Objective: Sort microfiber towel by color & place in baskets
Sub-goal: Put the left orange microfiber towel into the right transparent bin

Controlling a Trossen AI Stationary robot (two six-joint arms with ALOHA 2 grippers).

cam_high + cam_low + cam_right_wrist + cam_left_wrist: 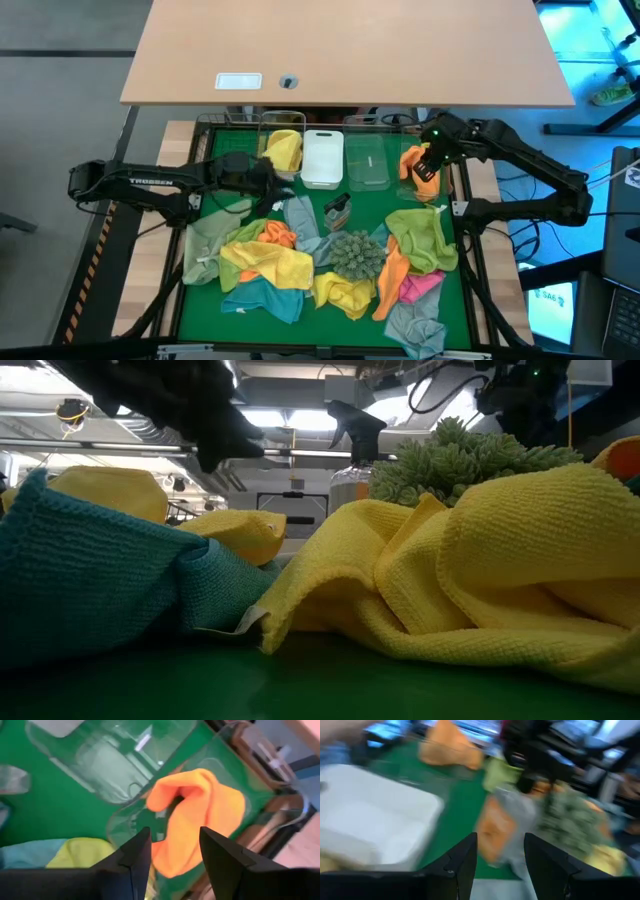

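Note:
A row of baskets stands at the table's far side. One clear basket holds a yellow towel (284,150); beside it are the white basket (322,158), an empty clear basket (368,160) and a clear basket (125,822) with an orange towel (200,815). My right gripper (175,834) is open over that orange towel. My left gripper (501,840) is open and holds nothing, just in front of the yellow-towel basket. A heap of towels (290,265) in yellow, teal, grey, orange, green and pink covers the near half. My right gripper points down over the orange towel (172,852), which lies bunched in the clear basket. Whether the open fingers touch it, I cannot tell.
A spiky grey-green ball (355,255) sits in the middle of the towel heap. A spray bottle (337,210) lies just beyond it, near the baskets. A wooden desk (350,50) stands past the table's far edge. Bare green mat shows between baskets and heap.

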